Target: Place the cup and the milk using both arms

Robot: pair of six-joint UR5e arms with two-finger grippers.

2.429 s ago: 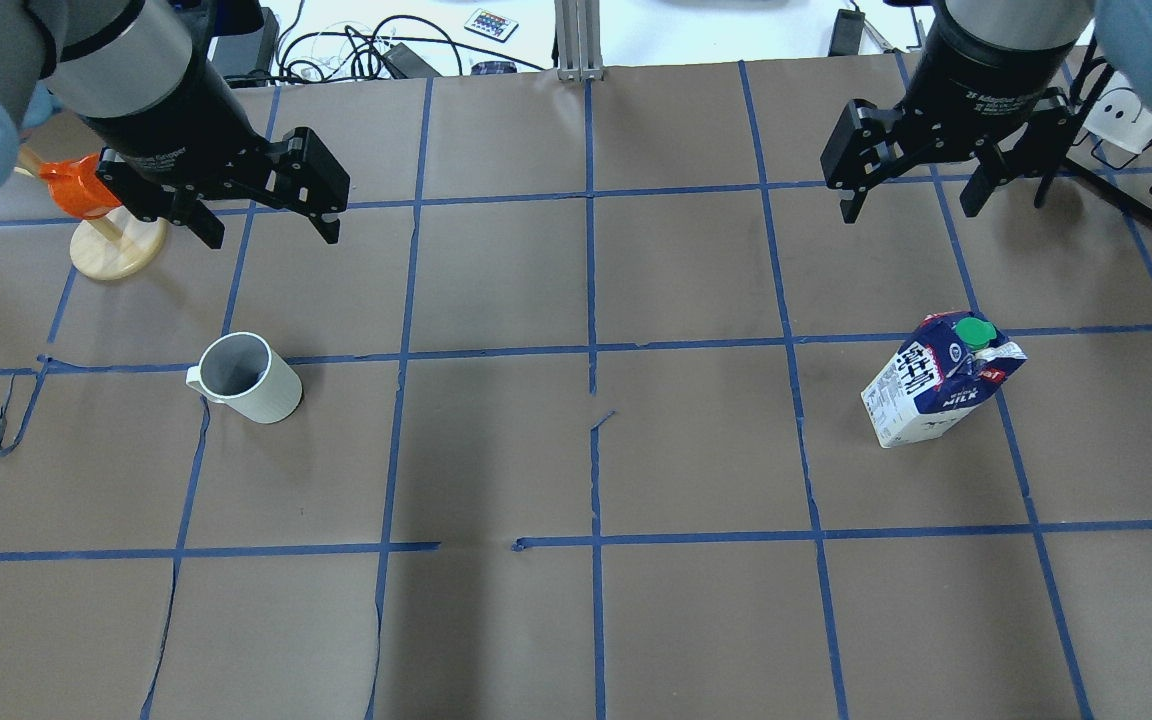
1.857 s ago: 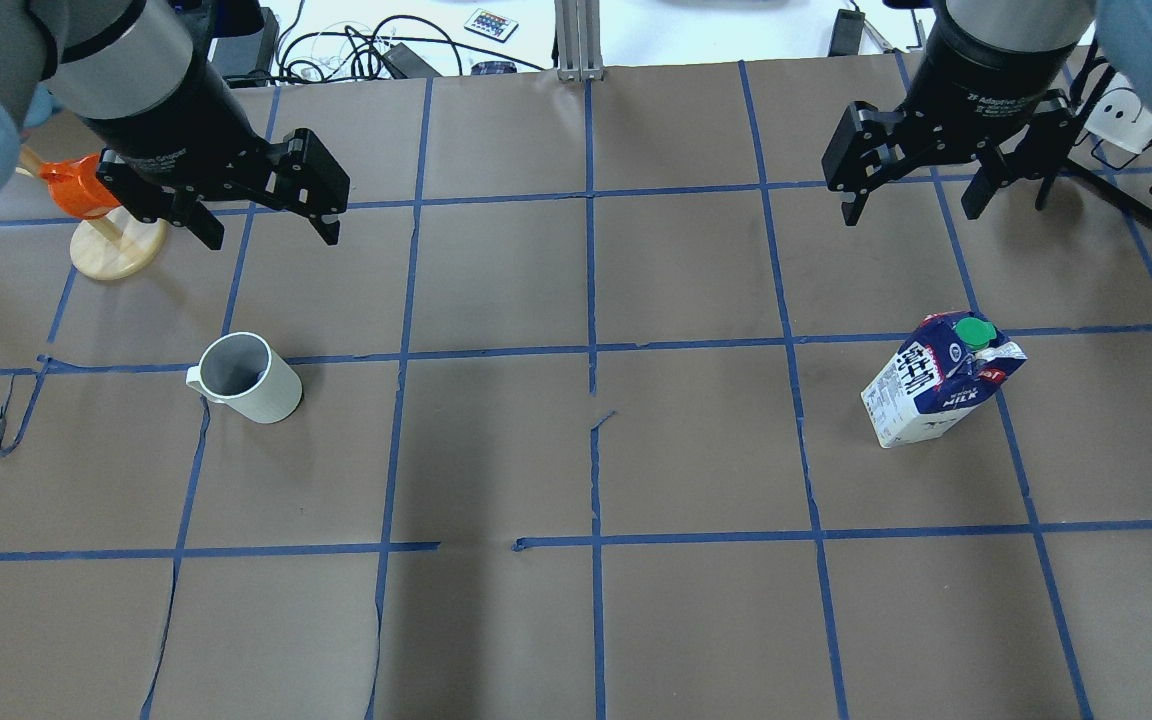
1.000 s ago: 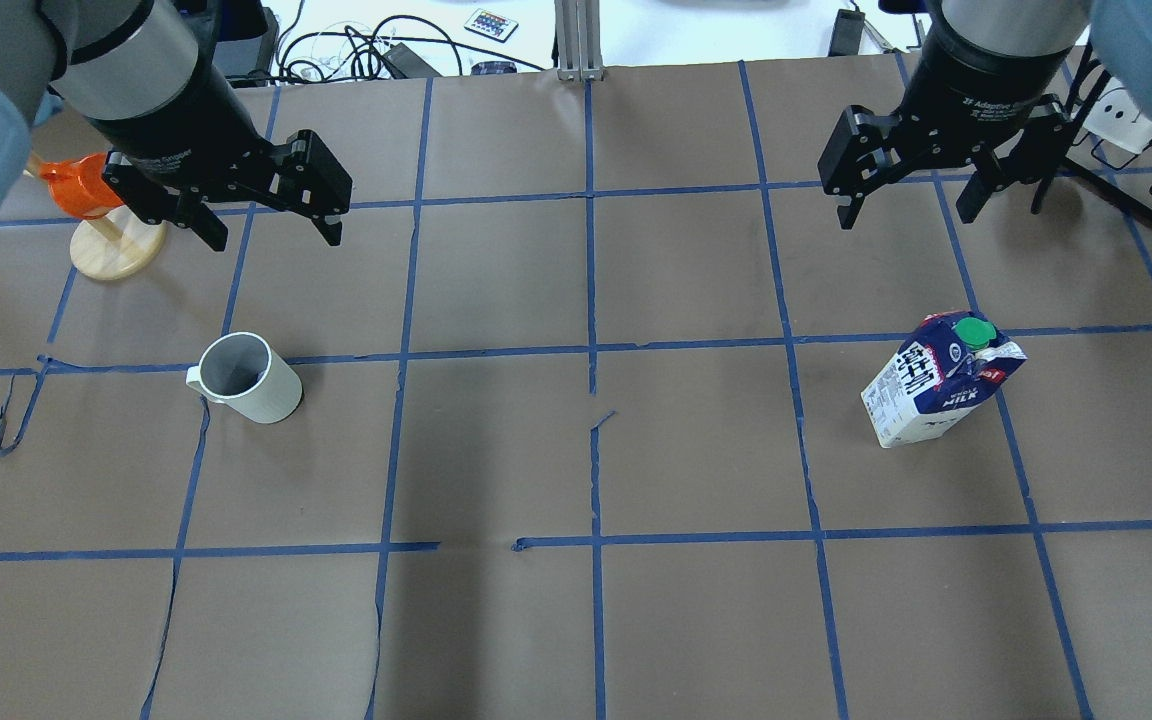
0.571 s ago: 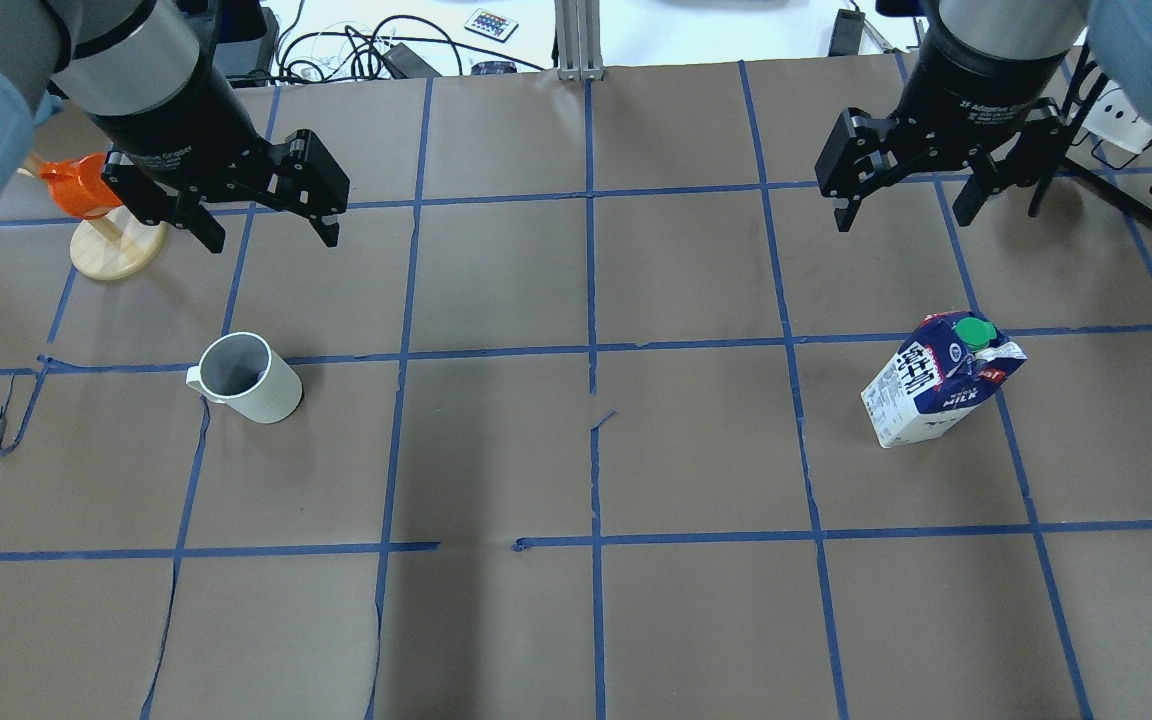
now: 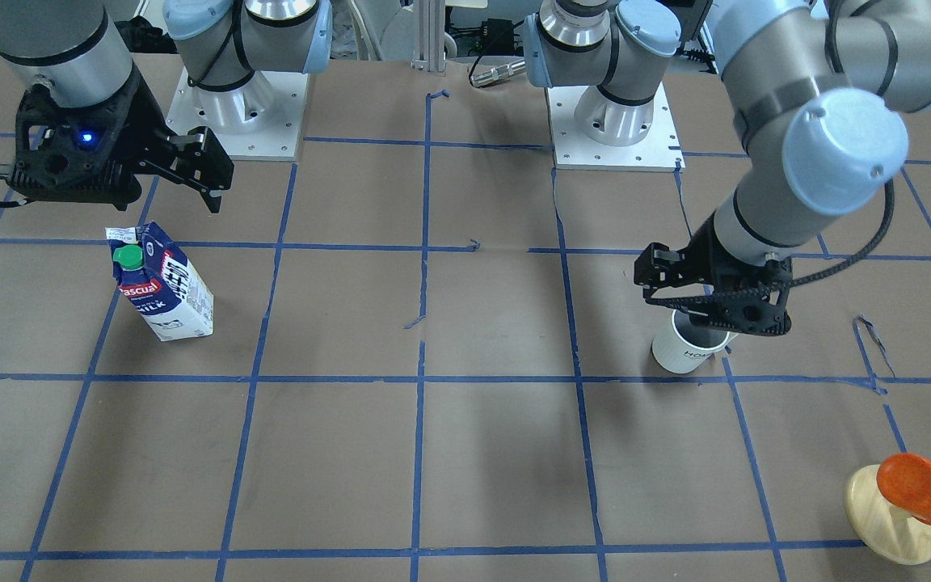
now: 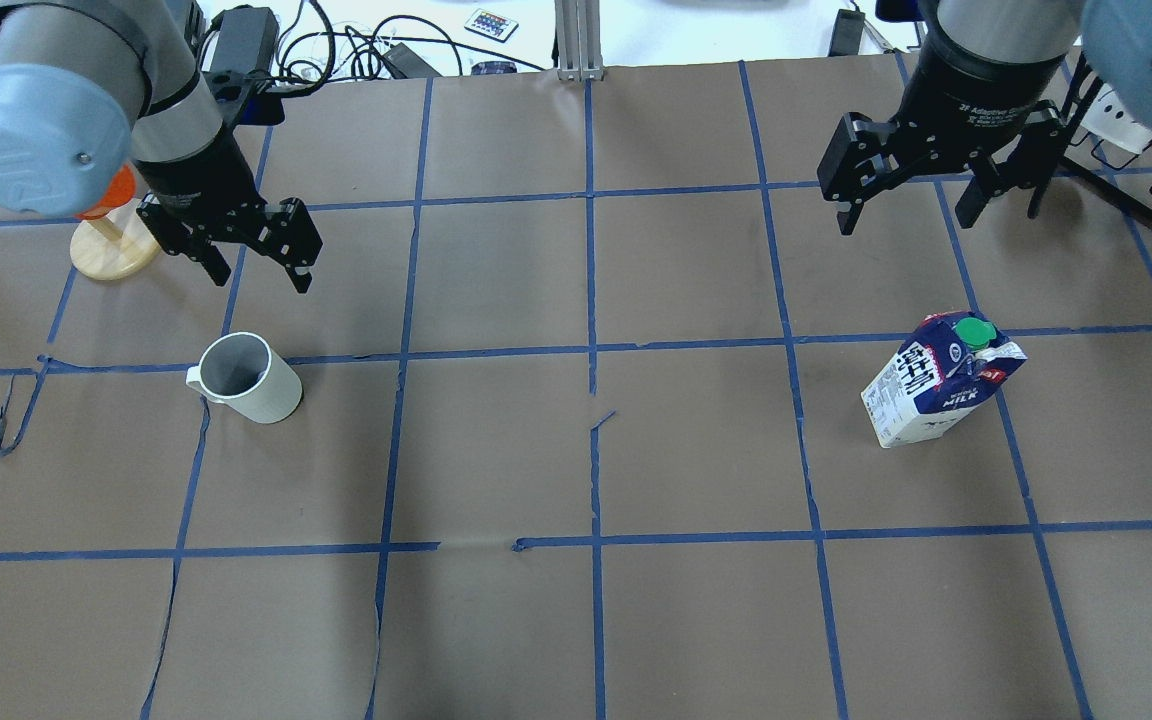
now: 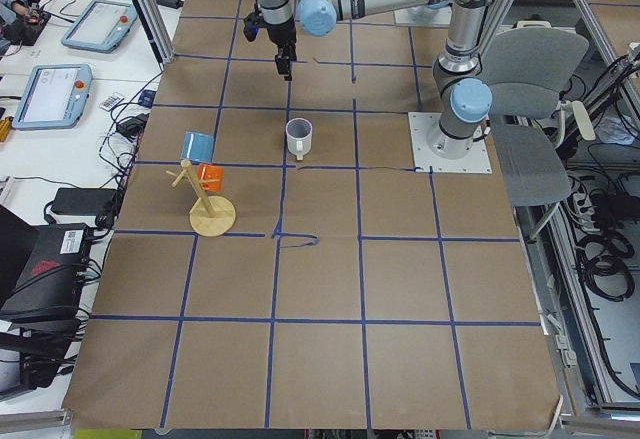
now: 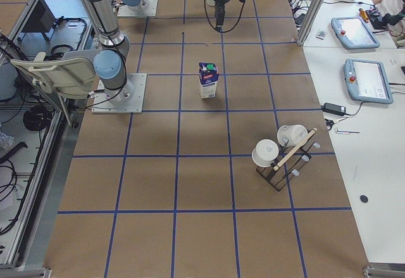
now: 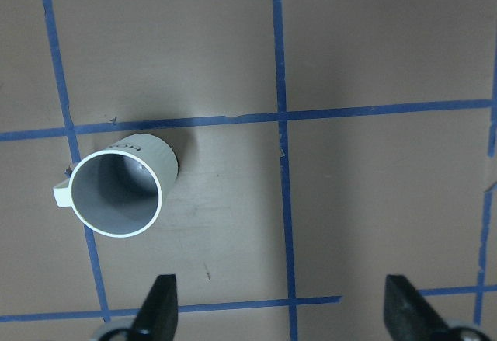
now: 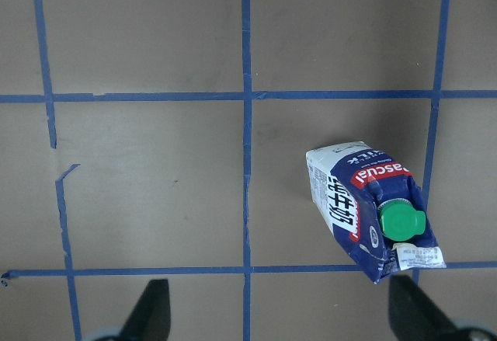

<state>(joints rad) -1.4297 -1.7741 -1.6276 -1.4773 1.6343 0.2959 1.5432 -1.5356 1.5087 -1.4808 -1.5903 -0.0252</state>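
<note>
The small white mug [image 6: 244,378] with a grey inside stands upright on the brown paper table [image 6: 496,450], robot's left side, near but clear of the black left gripper [image 6: 261,275], wide open and empty; the blue-and-white milk carton [image 6: 941,380] with a green cap stands on the right side, apart from the black right gripper [image 6: 904,222], also wide open, holding nothing.

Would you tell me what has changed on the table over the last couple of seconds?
The left gripper has moved toward the cup and appears lower; it is open and empty. The right gripper has barely shifted and hangs open, apart from the milk. Nothing was grasped or released. The cup, the milk and the wooden stand have stayed where they were.
</note>
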